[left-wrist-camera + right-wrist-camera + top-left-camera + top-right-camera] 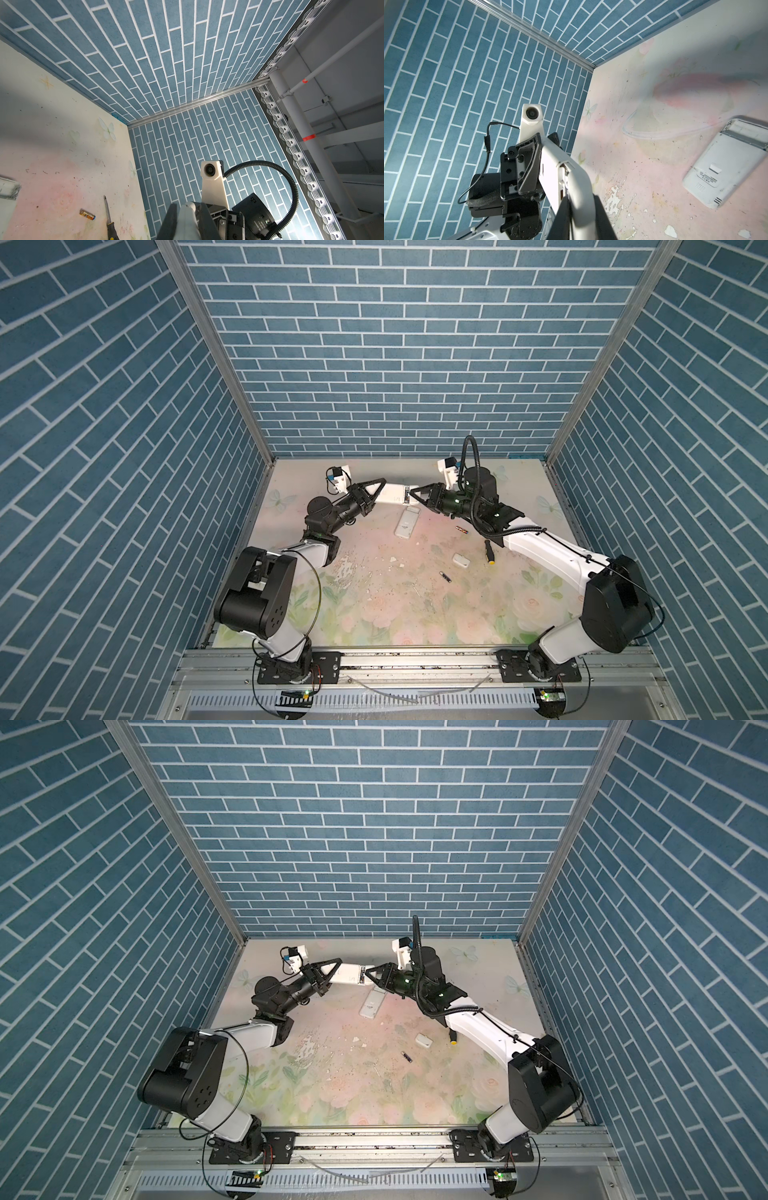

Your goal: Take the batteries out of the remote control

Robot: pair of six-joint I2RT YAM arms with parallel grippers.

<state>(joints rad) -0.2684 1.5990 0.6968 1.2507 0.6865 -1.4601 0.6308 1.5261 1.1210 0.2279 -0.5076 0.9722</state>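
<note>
While the counter (415, 614), a flat board under a worn floral print that flakes white near its middle, carries everything loose, I have the work itself lifted above its far end. My left hand (379, 488) is clamped on one end of the remote (392, 494) and my right hand (415, 495) is closed tight on the other end, so the slim white plastic bar spans the gap between them. I judge the two-ended grip is there to brace it while one side pulls or twists.

Just below it a second remote (406, 523) lies flat on the counter. It is also hard white plastic with rounded corners, back side up, and one end looks uncovered.

The screwdriver (489, 552), with a thin metal shaft and a black-and-yellow handle, lies partly under my right forearm. A small white cover plate (461, 560) rests just beside it.

The batteries I can see are already out. The copper battery (461, 529) lies between the second remote and the screwdriver, and the black battery (444, 575) lies in the open nearer the front. Both are smooth cylinders and likely to roll if nudged. I cannot tell whether any cells remain inside the remote I am holding.
</note>
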